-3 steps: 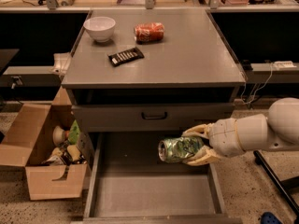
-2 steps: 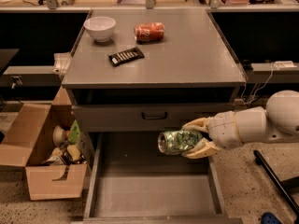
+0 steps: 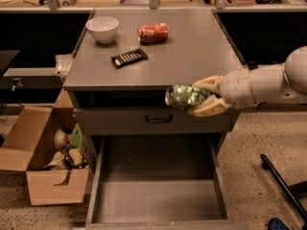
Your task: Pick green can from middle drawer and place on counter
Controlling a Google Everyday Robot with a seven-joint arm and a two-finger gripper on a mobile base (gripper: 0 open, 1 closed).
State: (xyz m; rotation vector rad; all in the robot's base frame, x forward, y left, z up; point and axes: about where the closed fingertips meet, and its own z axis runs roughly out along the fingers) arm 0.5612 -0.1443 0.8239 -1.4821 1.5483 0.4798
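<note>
Change since earlier: claw [image 3: 200,98] and green can [image 3: 184,96] have risen from over the open drawer to the height of the table's front edge. Bowl and red can have not moved.
Table [image 3: 192,56]: grey top, bare at the front and right. Bowl [image 3: 102,28] sits rear left, red can [image 3: 153,32] lies on its side near rear centre, and a black flat item [image 3: 129,57] lies in front of them.
Middle drawer [image 3: 156,195]: pulled out, floor bare.
Upper drawer front [image 3: 120,121]: shut, black handle, behind and just below the can.
Arm [image 3: 268,83]: enters from the right and reaches leftward at front-edge height.
Claw state: clamped on the green can, one finger above and one below, gripping its right-hand part.
Green can position: out of the drawer, held in the air before the table's front lip, right of centre. It looks apart from the lip.
Axis: long axis about horizontal, running left-right along the front edge. The silver end faces left, away from the claw.
Key relation: the table top lies behind and slightly above the can.
Judgement: the pick is done and the placing is not. The next move calls for a lift to clear the lip, then travel rearward over the bare front-right patch. Set down on its side, the can may roll.
</note>
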